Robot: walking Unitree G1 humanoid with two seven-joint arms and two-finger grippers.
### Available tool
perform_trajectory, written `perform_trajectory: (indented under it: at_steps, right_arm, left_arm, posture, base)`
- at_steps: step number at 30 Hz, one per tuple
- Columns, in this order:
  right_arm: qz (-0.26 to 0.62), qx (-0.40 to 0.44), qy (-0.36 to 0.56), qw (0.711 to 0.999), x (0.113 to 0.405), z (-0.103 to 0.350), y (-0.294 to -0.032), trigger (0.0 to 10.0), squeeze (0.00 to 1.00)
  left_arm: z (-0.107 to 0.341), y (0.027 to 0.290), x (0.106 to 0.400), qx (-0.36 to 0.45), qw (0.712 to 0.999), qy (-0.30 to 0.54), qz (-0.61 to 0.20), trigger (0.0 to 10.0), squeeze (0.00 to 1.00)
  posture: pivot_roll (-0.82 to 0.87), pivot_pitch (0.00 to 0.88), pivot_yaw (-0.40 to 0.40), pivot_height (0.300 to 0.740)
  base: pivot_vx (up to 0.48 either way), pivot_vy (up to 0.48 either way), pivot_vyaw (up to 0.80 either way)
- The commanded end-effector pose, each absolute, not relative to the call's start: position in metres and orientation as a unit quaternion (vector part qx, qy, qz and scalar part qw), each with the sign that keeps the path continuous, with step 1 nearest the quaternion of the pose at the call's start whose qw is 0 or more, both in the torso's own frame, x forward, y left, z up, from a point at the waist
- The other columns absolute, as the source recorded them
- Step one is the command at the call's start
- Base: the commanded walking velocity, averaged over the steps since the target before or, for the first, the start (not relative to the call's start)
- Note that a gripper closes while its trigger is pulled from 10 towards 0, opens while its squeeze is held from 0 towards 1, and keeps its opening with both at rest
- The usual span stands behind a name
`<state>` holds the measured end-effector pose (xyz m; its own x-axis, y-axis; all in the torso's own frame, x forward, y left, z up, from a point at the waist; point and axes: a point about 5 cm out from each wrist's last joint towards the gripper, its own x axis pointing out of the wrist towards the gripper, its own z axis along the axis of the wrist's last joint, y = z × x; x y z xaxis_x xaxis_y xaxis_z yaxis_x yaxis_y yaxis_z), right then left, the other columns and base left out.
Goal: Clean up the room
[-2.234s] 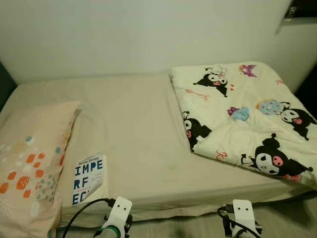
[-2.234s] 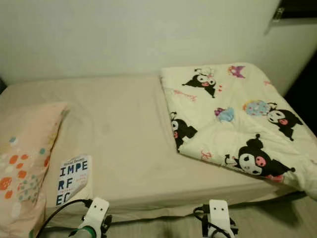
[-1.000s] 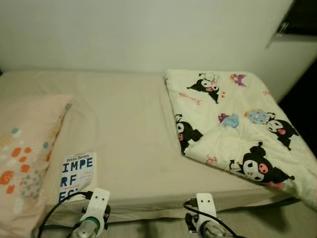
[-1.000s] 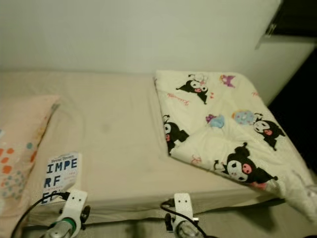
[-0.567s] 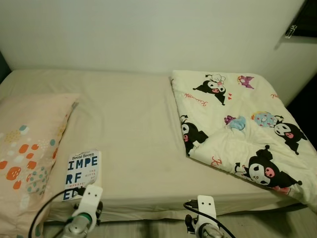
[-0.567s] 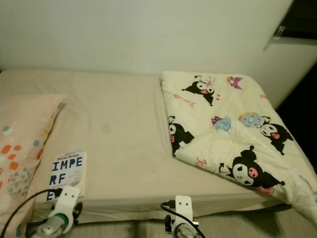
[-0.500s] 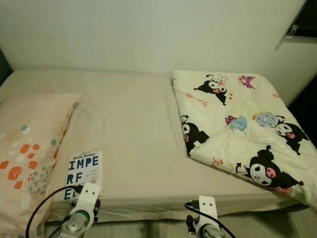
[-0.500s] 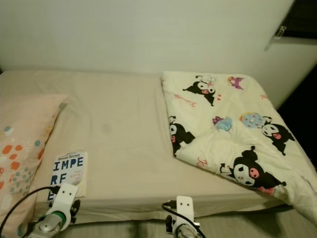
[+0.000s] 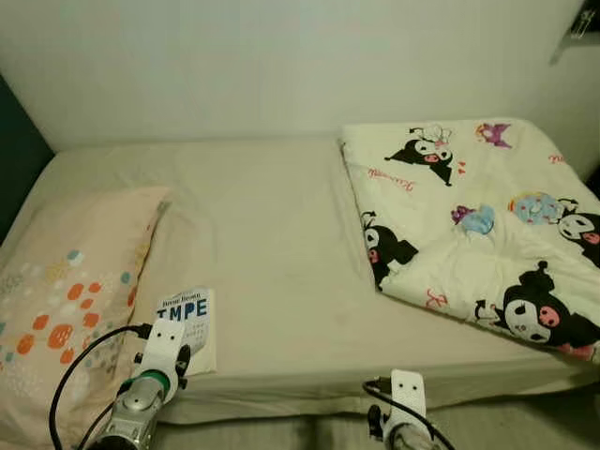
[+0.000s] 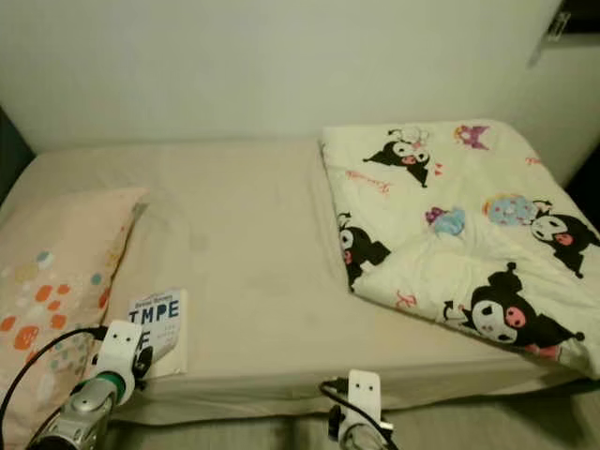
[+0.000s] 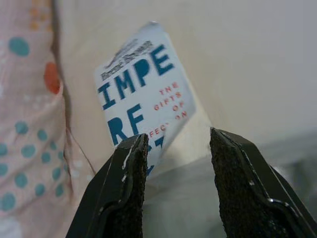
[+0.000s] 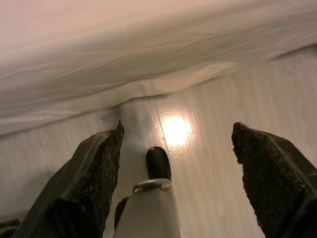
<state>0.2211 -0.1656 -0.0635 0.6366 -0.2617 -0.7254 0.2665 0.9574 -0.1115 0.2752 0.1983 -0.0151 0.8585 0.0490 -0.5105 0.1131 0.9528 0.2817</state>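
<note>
Beige-sheeted bed (image 9: 272, 244) against a wall. On it: dotted pillow (image 9: 66, 300), white book (image 9: 192, 319) just beside, cartoon-print blanket (image 9: 469, 234), apparently folded back.

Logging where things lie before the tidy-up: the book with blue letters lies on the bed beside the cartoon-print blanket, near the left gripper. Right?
Not quite. The book lies beside the dotted pillow, not the blanket, which is across the bed, as the left eye view shows. It is near the left gripper.

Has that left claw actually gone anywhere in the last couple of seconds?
Yes. The left claw has come up and forward over the book near the bed's front edge.
</note>
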Motion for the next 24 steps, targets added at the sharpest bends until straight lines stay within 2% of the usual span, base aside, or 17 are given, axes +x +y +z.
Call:
perform_trajectory:
  at_steps: [1,4,6,10,17,24]
  right_arm:
    - [-0.16,0.013,0.413,0.896,0.21,-0.07,-0.164,10.0,0.0]
    - [-0.164,0.011,0.414,0.895,0.208,-0.071,-0.165,10.0,0.0]
    - [-0.164,0.0,0.413,0.896,0.208,-0.07,-0.169,10.0,0.0]
    - [-0.158,-0.01,0.412,0.897,0.21,-0.069,-0.17,10.0,0.0]
    - [-0.189,-0.02,0.38,0.905,0.222,-0.057,-0.19,10.0,0.0]
    - [-0.163,-0.043,0.389,0.906,0.218,-0.058,-0.192,10.0,0.0]
  left_arm:
    - [-0.022,0.197,0.268,0.167,0.944,0.282,-0.033,10.0,0.0]
    - [-0.023,0.196,0.267,0.153,0.946,0.285,-0.029,10.0,0.0]
    - [-0.022,0.195,0.27,0.156,0.945,0.286,-0.027,10.0,0.0]
    - [-0.021,0.195,0.271,0.168,0.943,0.286,-0.026,10.0,0.0]
    - [-0.02,0.196,0.272,0.15,0.947,0.283,-0.03,10.0,0.0]
    - [-0.016,0.199,0.276,0.171,0.945,0.278,-0.032,10.0,0.0]
  posture:
    - [0.08,0.037,0.181,0.74]
    - [0.07,0.039,0.176,0.74]
    - [0.09,0.059,0.125,0.74]
    - [0.09,0.057,0.101,0.74]
    - [0.0,0.068,0.03,0.74]
    - [-0.05,0.062,-0.008,0.74]
  base:
    - [0.0,0.0,0.0]
    - [0.0,0.0,0.0]
    - [0.0,0.0,0.0]
    - [0.0,0.0,0.0]
    - [0.0,0.0,0.0]
    - [0.0,0.0,0.0]
